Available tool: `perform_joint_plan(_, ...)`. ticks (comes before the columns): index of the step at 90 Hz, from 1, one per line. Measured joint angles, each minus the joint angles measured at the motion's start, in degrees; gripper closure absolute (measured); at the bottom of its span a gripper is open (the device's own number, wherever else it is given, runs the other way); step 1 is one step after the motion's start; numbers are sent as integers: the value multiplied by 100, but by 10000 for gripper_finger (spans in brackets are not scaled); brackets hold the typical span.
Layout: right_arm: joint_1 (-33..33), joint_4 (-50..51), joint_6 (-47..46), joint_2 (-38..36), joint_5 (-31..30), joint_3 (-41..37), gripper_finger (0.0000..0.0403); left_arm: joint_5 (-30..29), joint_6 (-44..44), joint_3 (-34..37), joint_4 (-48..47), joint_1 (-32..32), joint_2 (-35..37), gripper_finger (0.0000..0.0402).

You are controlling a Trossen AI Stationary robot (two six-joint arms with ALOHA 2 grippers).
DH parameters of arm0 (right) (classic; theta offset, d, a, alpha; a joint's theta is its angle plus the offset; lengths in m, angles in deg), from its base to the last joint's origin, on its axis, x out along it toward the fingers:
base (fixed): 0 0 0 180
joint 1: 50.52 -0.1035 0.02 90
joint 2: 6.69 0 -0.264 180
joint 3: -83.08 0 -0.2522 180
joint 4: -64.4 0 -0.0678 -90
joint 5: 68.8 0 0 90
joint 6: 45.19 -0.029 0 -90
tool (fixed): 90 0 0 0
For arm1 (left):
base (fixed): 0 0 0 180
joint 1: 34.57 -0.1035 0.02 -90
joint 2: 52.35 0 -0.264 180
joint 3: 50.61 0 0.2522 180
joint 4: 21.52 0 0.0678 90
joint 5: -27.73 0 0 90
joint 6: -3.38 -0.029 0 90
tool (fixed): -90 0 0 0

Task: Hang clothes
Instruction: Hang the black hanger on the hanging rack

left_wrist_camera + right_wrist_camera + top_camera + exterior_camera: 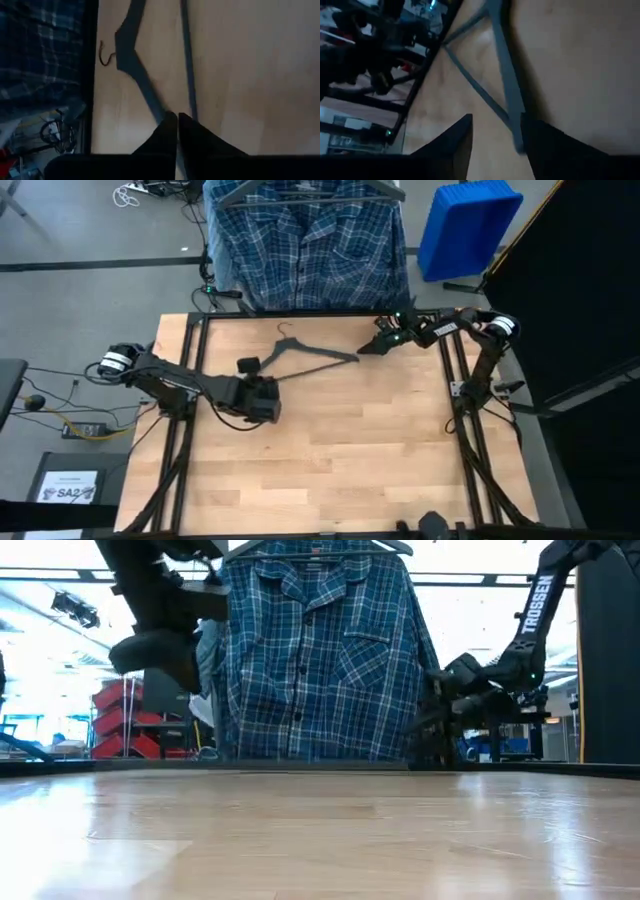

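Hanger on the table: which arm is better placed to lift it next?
Probably the right. Its gripper sits open at one end of the hanger, jaws straddling the bar. The left gripper is at the other end, jaws shut.

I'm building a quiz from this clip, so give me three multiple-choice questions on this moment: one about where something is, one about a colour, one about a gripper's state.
1. Where does the loose hanger lie?
A. On the table's far part, between the two grippers
B. On the floor
C. Inside the blue bin

2. What colour is the hanging shirt?
A. Plain white
B. Dark blue plaid
C. Red

3. How are the right gripper's fingers?
A. Closed on a shirt
B. Pressed shut, empty
C. Spread open around the hanger's end

Answers:
1 A: the high view shows it on the wood between the left gripper and the right one.
2 B: the low view shows a blue check pattern.
3 C: the right wrist view shows a gap between the fingers, with the grey bar in it.
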State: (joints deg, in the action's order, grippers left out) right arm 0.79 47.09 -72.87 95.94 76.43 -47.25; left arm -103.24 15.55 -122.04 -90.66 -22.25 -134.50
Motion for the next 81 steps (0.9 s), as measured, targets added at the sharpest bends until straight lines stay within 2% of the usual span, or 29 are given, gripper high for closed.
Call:
perform_joint_plan(14, 35, 13, -75, 0, 170, 112, 241, 103, -186, -368, 33, -2, 4, 399)
perform_joint_plan(25, -13, -64, -75, 0, 184, 136, 236, 1006, -98, -298, 291, -241, 4, 400)
perform_joint_plan(39, -176, -236, -132, 0, 198, 136, 239, 2134, -167, 241, 892, -806, 4, 393)
perform_joint_plan(52, -350, -467, -350, -2, 288, 136, 243, 2785, -388, 775, 1158, -1655, 4, 358)
perform_joint_plan(66, -478, -658, -547, -2, 402, 136, 241, 4113, -684, 1272, 1853, -2629, 2, 304)
perform_joint_plan(81, -550, -745, -573, -2, 401, 136, 244, 4240, -911, 1442, 2055, -3221, 2, 258)
